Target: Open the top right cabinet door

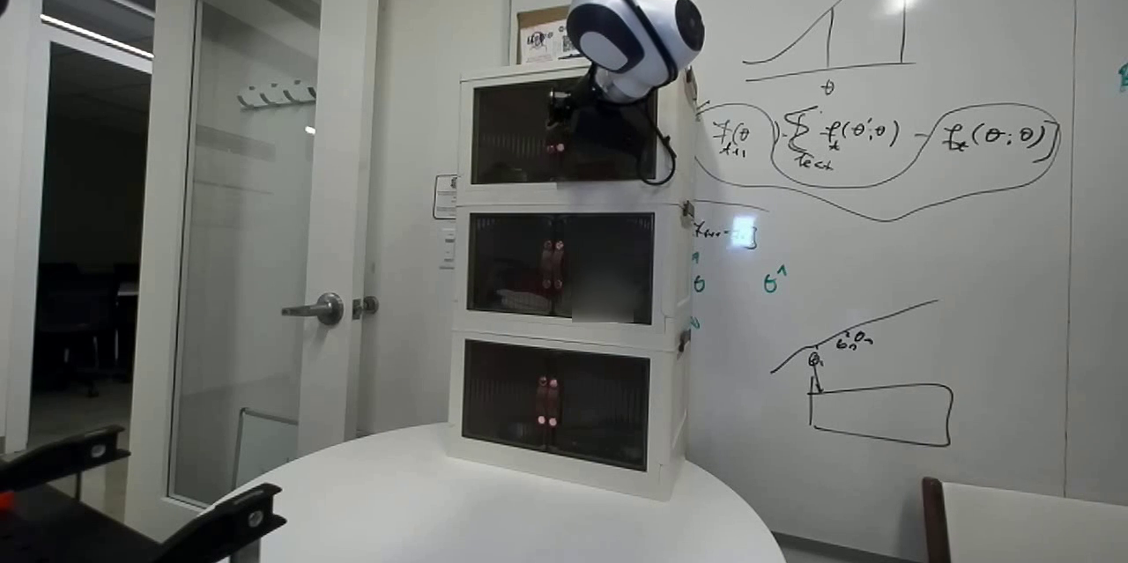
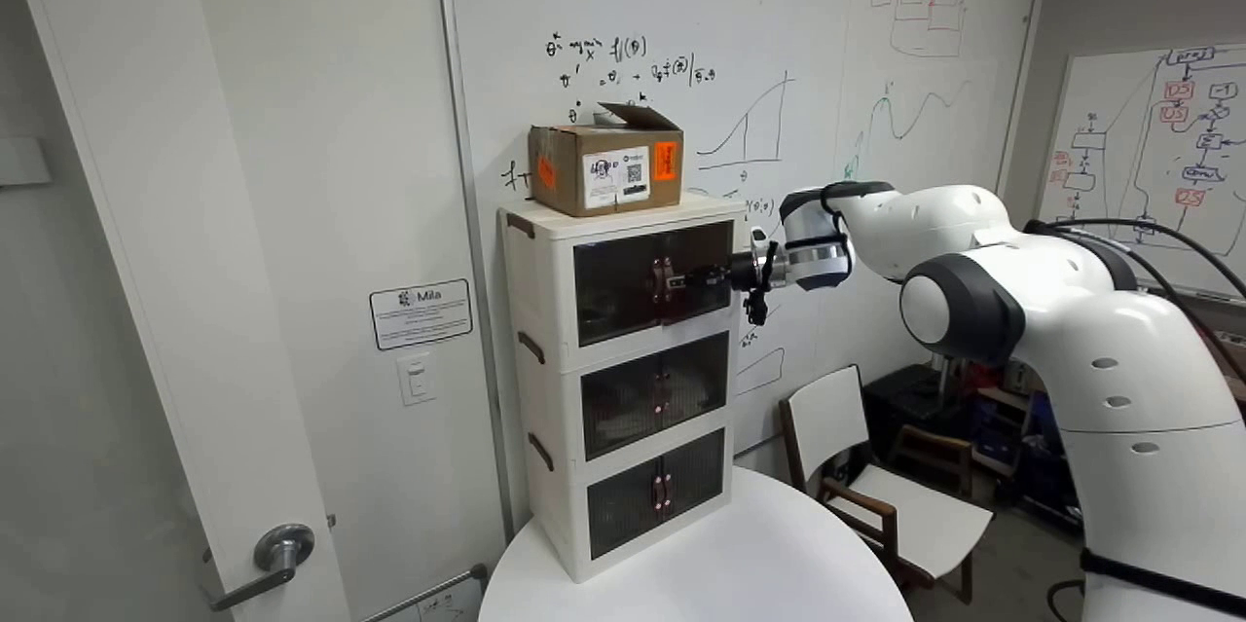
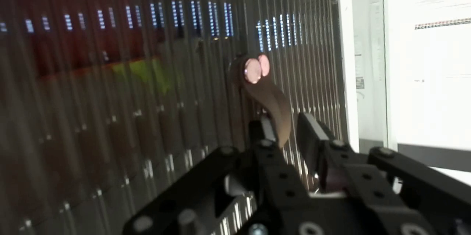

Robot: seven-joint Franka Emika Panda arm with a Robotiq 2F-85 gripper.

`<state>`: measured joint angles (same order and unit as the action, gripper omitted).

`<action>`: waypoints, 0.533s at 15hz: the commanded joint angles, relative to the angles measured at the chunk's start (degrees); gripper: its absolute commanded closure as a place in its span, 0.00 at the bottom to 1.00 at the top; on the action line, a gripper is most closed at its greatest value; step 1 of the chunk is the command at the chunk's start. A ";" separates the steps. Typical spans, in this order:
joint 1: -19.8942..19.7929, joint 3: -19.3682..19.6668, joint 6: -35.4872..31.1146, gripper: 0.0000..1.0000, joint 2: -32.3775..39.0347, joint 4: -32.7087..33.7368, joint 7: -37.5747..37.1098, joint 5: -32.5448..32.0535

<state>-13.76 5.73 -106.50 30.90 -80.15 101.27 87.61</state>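
Here one gripper (image 3: 286, 126), narrowly parted, straddles a handle (image 3: 276, 106) at the top right door (image 2: 699, 246) of three cabinets (image 1: 520, 324).

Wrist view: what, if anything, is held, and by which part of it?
Nothing appears clamped: the gripper straddles at least one curved brown handle at the top right cabinet door, but a gap shows beside the image-right finger.

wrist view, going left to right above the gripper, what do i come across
top right cabinet door → two pink handle studs → neighbouring ribbed door panel → white cabinet frame → pale background
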 commanded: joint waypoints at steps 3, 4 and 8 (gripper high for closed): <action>-1.25 -0.69 2.10 1.00 1.45 2.37 -0.59 1.03; -1.26 -0.68 2.20 1.00 1.49 2.35 -0.60 1.02; -1.59 -0.56 2.77 0.99 1.35 1.92 -0.49 1.18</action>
<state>-14.34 5.72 -105.40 31.18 -80.02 101.27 87.61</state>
